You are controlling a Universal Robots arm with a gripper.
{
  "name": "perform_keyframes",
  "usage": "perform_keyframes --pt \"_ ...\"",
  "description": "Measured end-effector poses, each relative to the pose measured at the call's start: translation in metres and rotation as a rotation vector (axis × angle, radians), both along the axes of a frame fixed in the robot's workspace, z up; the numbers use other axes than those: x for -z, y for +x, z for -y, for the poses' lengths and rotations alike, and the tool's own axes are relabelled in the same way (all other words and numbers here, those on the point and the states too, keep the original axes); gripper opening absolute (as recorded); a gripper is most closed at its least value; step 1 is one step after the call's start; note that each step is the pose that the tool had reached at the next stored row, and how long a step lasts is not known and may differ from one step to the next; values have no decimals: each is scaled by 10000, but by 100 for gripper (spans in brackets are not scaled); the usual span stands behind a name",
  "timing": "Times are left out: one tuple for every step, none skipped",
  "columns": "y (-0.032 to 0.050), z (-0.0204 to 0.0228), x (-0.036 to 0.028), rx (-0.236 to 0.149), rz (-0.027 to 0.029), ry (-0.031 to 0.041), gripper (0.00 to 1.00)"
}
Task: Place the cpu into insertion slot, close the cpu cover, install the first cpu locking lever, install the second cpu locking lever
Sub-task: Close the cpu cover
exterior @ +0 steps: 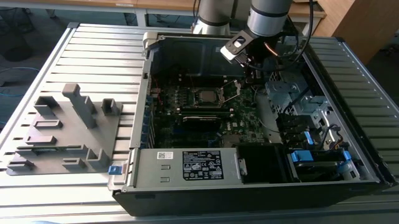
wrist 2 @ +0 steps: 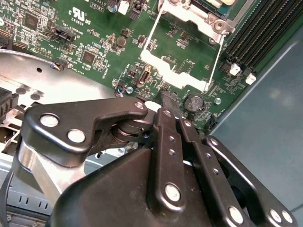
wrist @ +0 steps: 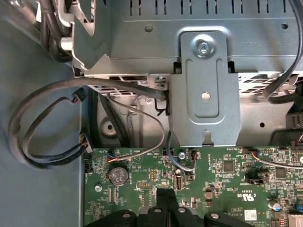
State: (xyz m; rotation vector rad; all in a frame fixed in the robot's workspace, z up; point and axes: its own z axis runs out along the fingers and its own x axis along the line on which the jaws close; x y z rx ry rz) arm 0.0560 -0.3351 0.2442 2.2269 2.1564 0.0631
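Hovering over mobo (wrist: 222, 184), claw (wrist 2: 168, 99) closed, cpu (exterior: 205, 96) near, not touching

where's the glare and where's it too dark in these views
Exterior view: bright light on the slatted table, while the socket sits in shade. Second wrist view: the cover glares white; the tool is a dark mass. First wrist view: even light on the bracket, dark gaps beside it.
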Motion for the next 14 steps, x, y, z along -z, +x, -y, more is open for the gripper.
perform_keyframes --pt "0 0 3 -4 1 2 11" --pt "0 0 6 -5 1 3 11" --pt "0 0 10 -7 0 3 11" --pt "0 0 15 -8 0 1 11" --pt "0 0 20 -9 0 1 11" --pt "0 0 25 -9 0 2 11" --pt "0 0 26 -9 0 -1 11" --pt "0 0 27 -9 -1 -2 11" --pt "-3 0 27 -8 -1 -2 11" --pt "-7 0 28 -8 0 -1 11" --pt "-14 0 29 -10 0 1 11" --pt "-24 0 29 -9 0 1 11" --pt "-36 0 29 -9 1 1 11" --pt "-50 0 29 -9 0 0 11"
